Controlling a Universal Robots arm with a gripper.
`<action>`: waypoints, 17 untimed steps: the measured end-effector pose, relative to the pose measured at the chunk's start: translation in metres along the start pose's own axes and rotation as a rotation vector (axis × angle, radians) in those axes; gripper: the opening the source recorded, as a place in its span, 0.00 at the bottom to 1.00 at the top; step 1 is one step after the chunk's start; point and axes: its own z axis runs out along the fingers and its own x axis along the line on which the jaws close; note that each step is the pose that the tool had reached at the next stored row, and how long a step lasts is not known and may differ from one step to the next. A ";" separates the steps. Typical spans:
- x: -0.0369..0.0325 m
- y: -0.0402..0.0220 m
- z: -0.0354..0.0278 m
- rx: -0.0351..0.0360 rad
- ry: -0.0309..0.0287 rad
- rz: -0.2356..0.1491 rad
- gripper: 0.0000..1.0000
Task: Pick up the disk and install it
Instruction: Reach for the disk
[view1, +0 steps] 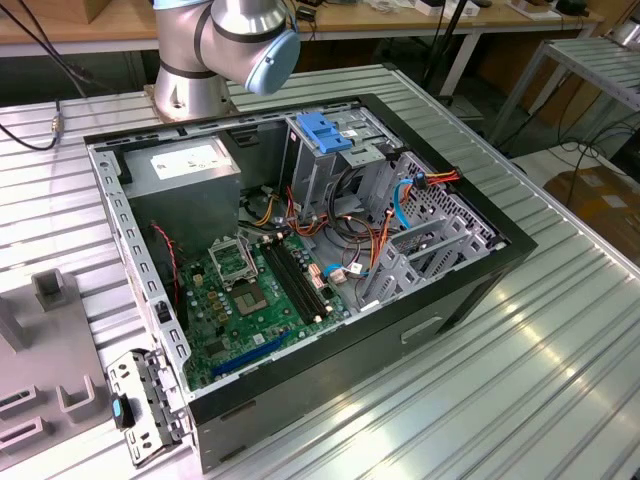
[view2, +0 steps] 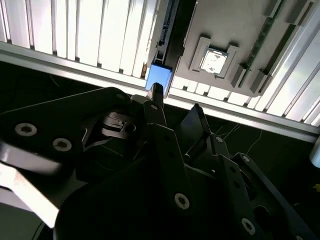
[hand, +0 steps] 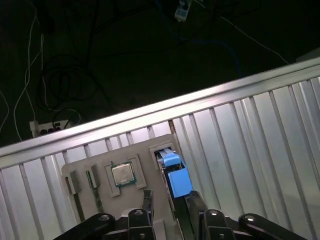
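Observation:
The disk stands on edge in a slot of a grey fixture plate (hand: 132, 155), its bright blue carrier rail (hand: 175, 172) facing up. In both wrist views my gripper (hand: 170, 202) hangs just above it, open, with the tip of one black finger (hand: 146, 200) by the blue rail (view2: 159, 77). The dark edge of the disk (view2: 172, 30) runs on away from the gripper (view2: 175, 107). Nothing is held. Beyond the fingers I can see more of the disk.
A processor chip (hand: 121, 174) lies in a pocket of the same plate (view2: 240, 30), beside the disk. The plate rests on a ribbed aluminium table near its edge (hand: 165, 107). In the exterior view an open computer case (view1: 300, 250) holds a drive cage with a light-blue latch (view1: 325, 130).

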 end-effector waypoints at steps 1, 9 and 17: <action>0.0000 0.0000 0.0001 0.0000 0.0000 -0.002 0.42; 0.0000 0.0000 0.0000 0.0000 0.0001 -0.002 0.42; 0.0000 -0.0001 0.0001 -0.0002 0.0008 -0.014 0.42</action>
